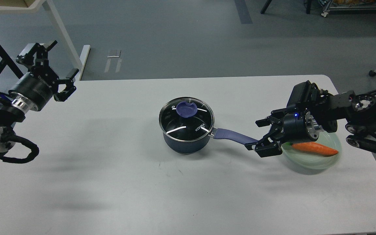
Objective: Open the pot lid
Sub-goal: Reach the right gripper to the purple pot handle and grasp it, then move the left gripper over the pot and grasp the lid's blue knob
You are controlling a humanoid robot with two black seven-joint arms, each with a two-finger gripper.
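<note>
While the lid (186, 119) sits on the pot (185, 143) in the middle of the white table (109, 182), the right gripper (260, 136) is wide open at the pot's handle tip, maybe touching it. The left gripper (61, 67), far left of the pot, is open and holds nothing.

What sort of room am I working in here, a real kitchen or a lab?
Most likely a lab or workshop, not a kitchen: bare grey floor, a plain white table, and wheeled metal framing at the far edge. The pot sits there as a prop.
</note>
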